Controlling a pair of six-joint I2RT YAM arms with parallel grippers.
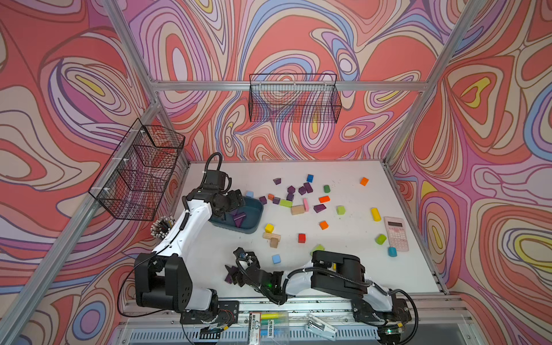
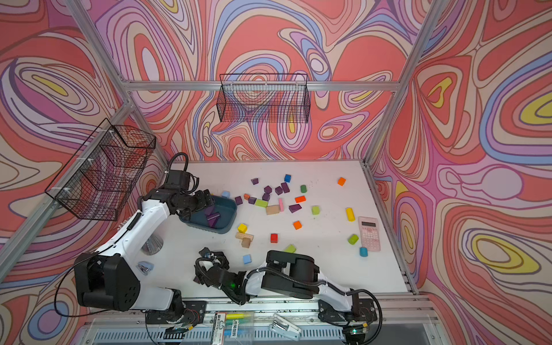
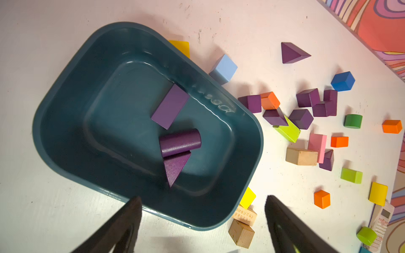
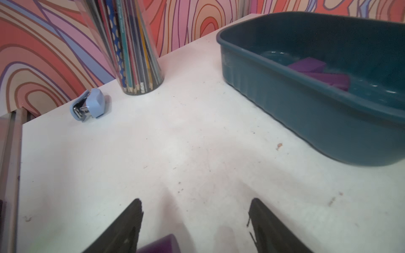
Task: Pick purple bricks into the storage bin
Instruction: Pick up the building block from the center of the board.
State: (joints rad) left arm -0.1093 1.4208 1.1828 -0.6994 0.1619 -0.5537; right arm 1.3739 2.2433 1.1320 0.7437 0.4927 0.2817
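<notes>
left tool (image 3: 203, 197) spread over storage bin (image 3: 65, 98); purple wedge (image 3: 175, 166) inside points toward it.

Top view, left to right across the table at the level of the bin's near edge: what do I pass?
Pencil cup, storage bin, yellow cube, red cube, orange cube, yellow cylinder, pink calculator.

Ahead of the jaws of the black left gripper (image 3: 203, 198), the dark teal storage bin (image 3: 65, 105) holds three dark-purple bricks (image 3: 169, 107) on a white table (image 3: 43, 208), and the walls (image 1: 298, 35) carry swirls of red, pink, lilac, blue and yellow.
</notes>
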